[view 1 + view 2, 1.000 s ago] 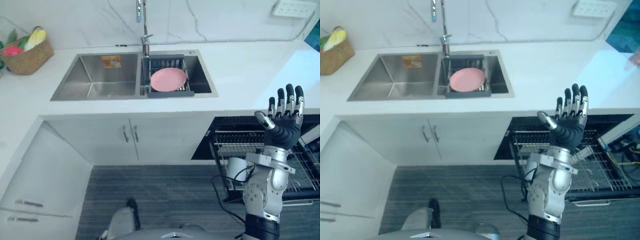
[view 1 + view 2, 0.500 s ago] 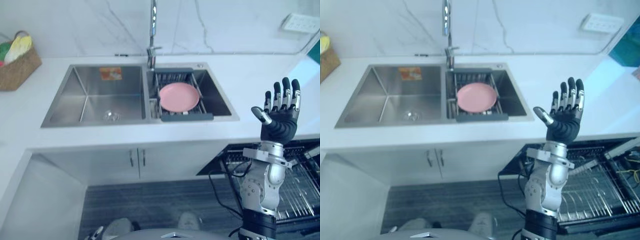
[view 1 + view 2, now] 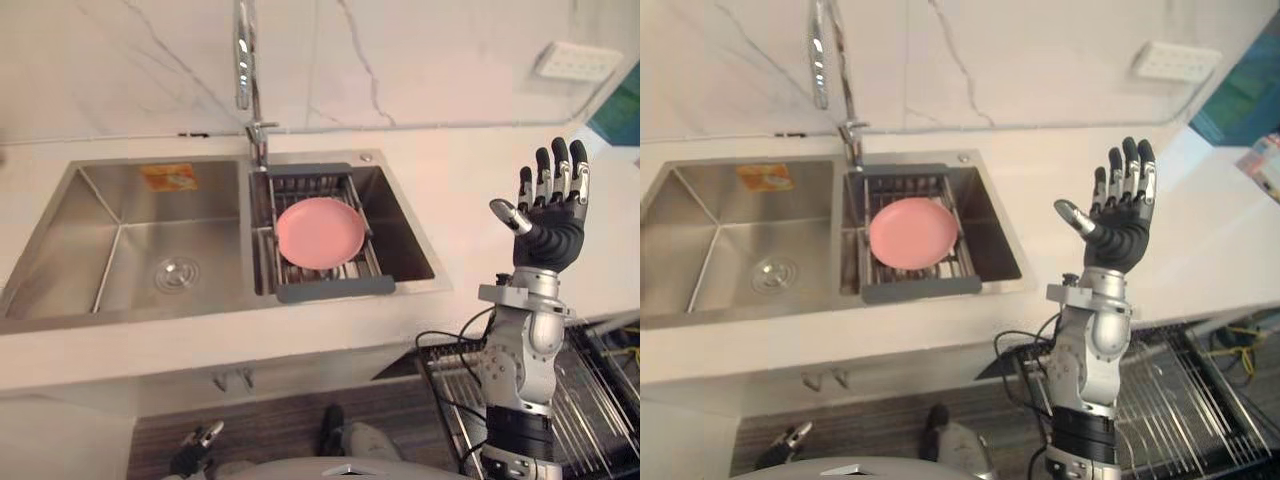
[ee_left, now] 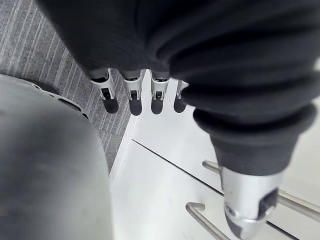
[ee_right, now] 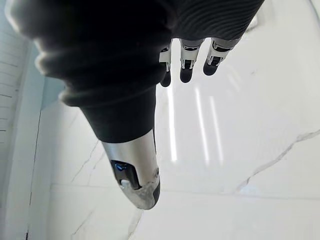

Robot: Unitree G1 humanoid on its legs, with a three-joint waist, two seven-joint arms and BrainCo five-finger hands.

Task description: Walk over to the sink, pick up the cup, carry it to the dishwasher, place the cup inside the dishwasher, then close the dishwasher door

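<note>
White marble counter (image 3: 465, 195) held a steel double sink (image 3: 100, 240) with a pink plate (image 3: 320, 232); the dishwasher rack (image 3: 1185, 400) jutted out below. Right hand (image 3: 548, 218) stood raised, fingers spread; left hand (image 4: 150, 45) hung relaxed.

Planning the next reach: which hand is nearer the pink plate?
Right. The right hand is raised by the counter, right of the pink plate; the left hand hangs low by the cabinet drawers.
</note>
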